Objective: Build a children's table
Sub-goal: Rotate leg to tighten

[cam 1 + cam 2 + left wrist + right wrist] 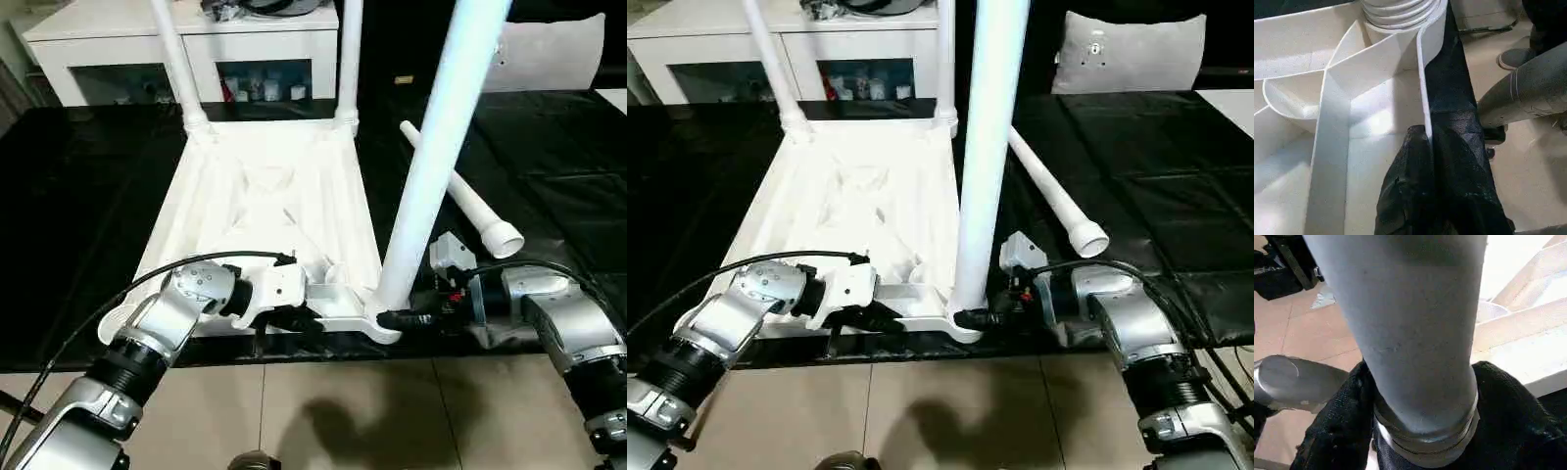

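Third leg [431, 166] seated upright in the upturned tabletop [265, 201]: right claw [397, 319] grasps its base, left claw [294, 318] clenches the rim [1425, 103]; next likely the loose fourth leg [470, 211].

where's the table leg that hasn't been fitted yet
The loose leg lies flat on the black mat in the head views, right of the upturned table top, behind the right gripper.

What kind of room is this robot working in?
Probably a living room or a home-like test room: a tiled floor, a long white cabinet with glass-fronted openings, and a white cushion behind the black-covered work surface.
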Controlling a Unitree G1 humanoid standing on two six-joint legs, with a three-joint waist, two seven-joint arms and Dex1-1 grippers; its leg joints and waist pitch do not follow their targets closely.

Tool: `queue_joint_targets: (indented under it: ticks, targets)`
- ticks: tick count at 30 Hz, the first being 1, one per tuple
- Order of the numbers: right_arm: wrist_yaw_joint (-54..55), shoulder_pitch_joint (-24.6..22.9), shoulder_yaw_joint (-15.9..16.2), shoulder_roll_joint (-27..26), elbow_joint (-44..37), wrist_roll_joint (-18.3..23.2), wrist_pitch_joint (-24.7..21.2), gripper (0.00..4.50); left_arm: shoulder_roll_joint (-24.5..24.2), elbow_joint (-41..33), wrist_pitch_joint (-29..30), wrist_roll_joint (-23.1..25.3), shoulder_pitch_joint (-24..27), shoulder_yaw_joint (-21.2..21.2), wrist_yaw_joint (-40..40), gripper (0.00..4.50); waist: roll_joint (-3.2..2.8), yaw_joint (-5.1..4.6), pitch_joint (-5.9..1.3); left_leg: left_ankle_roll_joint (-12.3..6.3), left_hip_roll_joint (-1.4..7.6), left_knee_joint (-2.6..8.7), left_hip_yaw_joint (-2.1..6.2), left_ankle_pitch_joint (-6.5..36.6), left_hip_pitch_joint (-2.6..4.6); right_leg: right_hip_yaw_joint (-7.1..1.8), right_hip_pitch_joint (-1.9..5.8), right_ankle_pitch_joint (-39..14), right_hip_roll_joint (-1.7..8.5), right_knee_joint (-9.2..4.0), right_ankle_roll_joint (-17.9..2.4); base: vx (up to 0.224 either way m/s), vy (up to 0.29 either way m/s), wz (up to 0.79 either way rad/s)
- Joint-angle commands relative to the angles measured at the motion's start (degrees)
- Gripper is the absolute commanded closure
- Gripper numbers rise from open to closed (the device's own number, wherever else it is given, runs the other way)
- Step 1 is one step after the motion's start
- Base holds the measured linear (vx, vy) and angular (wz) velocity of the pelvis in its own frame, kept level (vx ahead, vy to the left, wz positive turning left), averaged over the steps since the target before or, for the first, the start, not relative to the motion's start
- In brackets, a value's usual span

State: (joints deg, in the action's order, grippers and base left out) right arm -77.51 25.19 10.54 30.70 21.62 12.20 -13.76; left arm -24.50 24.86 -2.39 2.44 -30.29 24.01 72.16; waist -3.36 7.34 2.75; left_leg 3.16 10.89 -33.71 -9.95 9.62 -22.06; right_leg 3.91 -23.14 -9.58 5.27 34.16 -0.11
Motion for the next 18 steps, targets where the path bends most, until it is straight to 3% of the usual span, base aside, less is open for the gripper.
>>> queue_joint_targets:
  ticks: [1, 4, 6, 9, 10, 11, 15, 18]
  targets:
    - [-1.1, -0.2, -0.2, -0.2, -0.3, 1.6, -1.5, 1.85, 0.4, -0.9, 0.1, 0.4, 0.3, 2.2, 2.6, 4.50, 1.12, -0.18, -3.87, -3.64, 2.27, 3.75, 0.28, 12.4, 0.91, -2.16, 2.67, -12.3, 3.08, -3.39, -13.6, 0.000, 0.000, 0.00]
    - [0.6, -0.8, -0.9, -1.3, -1.1, 2.4, -2.2, 1.85, 1.1, -2.2, 2.8, -0.3, 0.7, 1.5, 1.3, 4.50, 1.21, -0.13, -3.77, -3.62, 2.36, 3.82, 0.28, 12.5, 0.96, -2.17, 2.57, -13.2, 3.12, -3.47, -13.5, 0.000, 0.000, 0.00]
    - [8.4, -1.4, -2.2, -5.1, -2.0, 2.1, -4.8, 1.86, 3.4, -4.4, 9.5, -1.3, 1.2, -0.4, -3.3, 4.50, 1.23, -0.13, -3.63, -3.27, 2.38, 3.95, 0.32, 12.9, 1.00, -2.18, 2.49, -14.5, 3.09, -3.57, -13.2, 0.000, 0.000, 0.00]
    - [17.5, -1.0, -3.6, -8.9, -0.7, 0.2, -5.2, 1.86, 5.3, -5.7, 13.8, -1.7, 1.4, -1.7, -6.9, 4.50, 1.33, -1.23, -3.15, -1.24, 2.03, 4.44, 0.50, 16.4, 0.97, -2.10, 2.35, -20.5, 3.09, -4.22, -11.5, 0.000, 0.000, 0.00]
    - [17.5, -1.0, -3.6, -8.9, -0.7, 0.2, -5.2, 1.86, 5.3, -5.7, 13.8, -1.7, 1.4, -1.7, -6.9, 4.50, 1.40, -1.91, -3.02, -0.25, 1.85, 4.63, 0.78, 18.3, 0.88, -1.95, 2.45, -23.9, 3.15, -4.57, -9.9, 0.000, 0.000, 0.00]
    - [17.5, -1.0, -3.6, -8.9, -0.7, 0.2, -5.2, 1.86, 5.3, -5.7, 13.8, -1.7, 1.4, -1.7, -6.9, 4.50, 1.46, -2.17, -3.03, -0.17, 1.83, 4.66, 0.78, 18.9, 1.01, -1.96, 2.36, -24.7, 3.13, -4.77, -9.5, 0.000, 0.000, 0.00]
    - [40.2, -0.1, -7.3, -20.7, 1.9, -3.0, -8.3, 1.86, 15.7, -4.9, 24.9, 0.8, -0.2, -4.6, -23.6, 4.50, 1.45, -3.53, -2.78, 0.73, 1.66, 4.79, 0.92, 19.5, 0.95, -1.87, 2.21, -25.5, 3.09, -5.03, -9.4, 0.000, 0.000, 0.00]
    - [47.0, 0.5, -8.6, -24.0, 3.0, -3.8, -8.8, 1.86, 18.9, -3.5, 25.8, 1.9, -1.1, -5.0, -28.2, 4.50, 1.36, -4.33, -2.76, 0.68, 1.37, 4.78, 1.06, 20.8, 1.10, -1.72, 2.12, -28.9, 3.02, -5.70, -7.4, 0.000, 0.000, 0.00]
